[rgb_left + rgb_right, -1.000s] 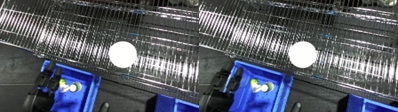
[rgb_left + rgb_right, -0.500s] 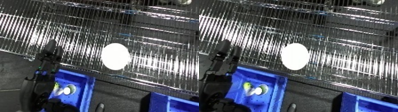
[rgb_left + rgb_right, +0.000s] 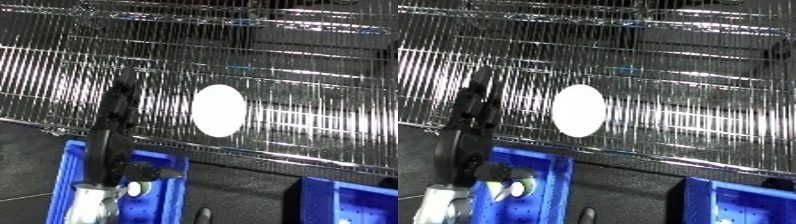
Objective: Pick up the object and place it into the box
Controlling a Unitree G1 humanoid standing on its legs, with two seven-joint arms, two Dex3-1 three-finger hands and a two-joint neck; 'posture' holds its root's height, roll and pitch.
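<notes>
Left eye view shows a white oval object (image 3: 218,110) lying on a wire rack shelf (image 3: 302,65), roughly at the middle of the picture. The left hand (image 3: 117,112) now reaches up over the shelf's near edge, just to the left of the object; a second ago no hand showed over the wires at all, and half a second ago it had only begun to rise at the left, farther from the object. Its black fingers look straight and held together, pointing up the shelf, and they hold nothing. A gap of bare wire separates them from the object, so no contact is made yet.

Below the hand, the silver forearm crosses a blue bin (image 3: 69,170) that sits just under the shelf's near edge; a small pale item with a green tint (image 3: 516,189) lies inside it, partly hidden by the arm. A second blue bin (image 3: 740,200) stands below the shelf to the right of the object. Of the right hand, only a dark fingertip shows at the bottom edge of both views, between the two bins.

The change suggests the reach is under way and the pick-up has not begun. The hand probably needs to travel right toward the object and spread its fingers before closing on it. The object's smooth rounded shape may let it slide along the wires if nudged from the side.
</notes>
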